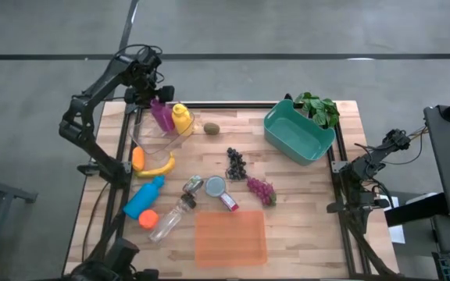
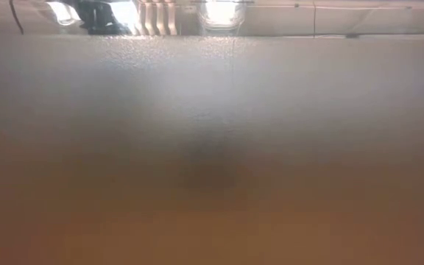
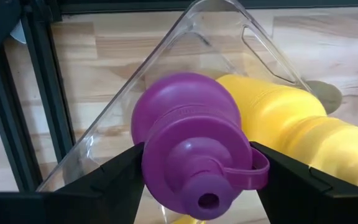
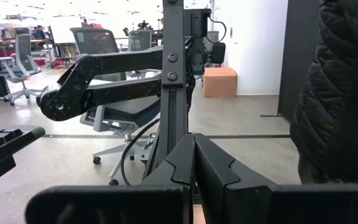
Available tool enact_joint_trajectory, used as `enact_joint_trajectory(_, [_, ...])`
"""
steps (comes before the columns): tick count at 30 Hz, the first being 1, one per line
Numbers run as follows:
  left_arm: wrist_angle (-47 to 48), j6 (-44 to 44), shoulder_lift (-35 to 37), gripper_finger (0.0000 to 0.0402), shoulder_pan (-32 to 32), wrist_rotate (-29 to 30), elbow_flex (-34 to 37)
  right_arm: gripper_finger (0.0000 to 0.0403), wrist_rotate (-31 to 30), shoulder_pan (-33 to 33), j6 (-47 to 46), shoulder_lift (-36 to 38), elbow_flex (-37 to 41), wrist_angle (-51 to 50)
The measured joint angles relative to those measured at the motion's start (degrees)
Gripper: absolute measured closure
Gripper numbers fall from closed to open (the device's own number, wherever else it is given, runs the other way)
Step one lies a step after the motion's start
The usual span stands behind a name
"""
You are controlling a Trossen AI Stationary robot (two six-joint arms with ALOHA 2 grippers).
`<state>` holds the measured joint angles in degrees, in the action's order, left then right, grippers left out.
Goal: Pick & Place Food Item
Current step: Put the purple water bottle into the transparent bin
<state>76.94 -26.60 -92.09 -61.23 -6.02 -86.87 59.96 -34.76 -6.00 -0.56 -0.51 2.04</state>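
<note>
Status, early: my left fingers (image 3: 197, 180) part-open, clasping purple bottle (image 3: 188, 140) over clear container (image 1: 156, 133), apparently not yet released; right fingers (image 4: 194, 174) shut, empty, parked off surface (image 1: 303, 218).

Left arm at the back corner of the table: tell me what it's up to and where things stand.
The left gripper is part-open around the cap end of a purple bottle in a clear container near the table's back left corner. A yellow bottle sits beside it in the same container. The right gripper is shut and parked off the table's right edge, holding nothing. Grapes, a kiwi, a banana and a teal bin lie on the table.
</note>
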Motion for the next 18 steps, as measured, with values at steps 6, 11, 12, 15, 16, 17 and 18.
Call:
enact_joint_trajectory(6, [-0.87,-0.22,0.00,0.0131,0.02,-0.06,2.18,0.0395,0.00,0.01,0.01,0.00,0.00,-0.01])
enact_joint_trajectory(11, [-0.89,-0.44,0.00,0.0123,0.02,-0.44,2.58,0.0395,0.00,0.00,0.00,0.00,0.00,0.00])
enact_joint_trajectory(12, [-0.89,-0.44,0.00,0.0118,0.02,-0.46,2.58,0.0395,0.00,0.01,0.01,0.02,-0.02,0.00])
enact_joint_trajectory(15, [-0.91,-0.47,0.00,0.0095,0.02,-0.69,2.58,0.0395,0.00,0.01,0.02,0.00,-0.02,-0.01])
enact_joint_trajectory(16, [-0.91,-0.47,0.00,0.0086,0.02,-0.79,2.58,0.0395,0.00,0.00,0.02,0.00,-0.02,-0.02])
enact_joint_trajectory(17, [-0.94,-0.47,0.00,0.0077,0.02,-0.90,2.58,0.0395,0.00,0.00,0.02,0.00,-0.02,-0.02])
enact_joint_trajectory(18, [-0.94,-0.47,0.00,0.0069,0.02,-0.91,2.58,0.0395,0.00,0.00,0.02,0.00,0.00,0.00])
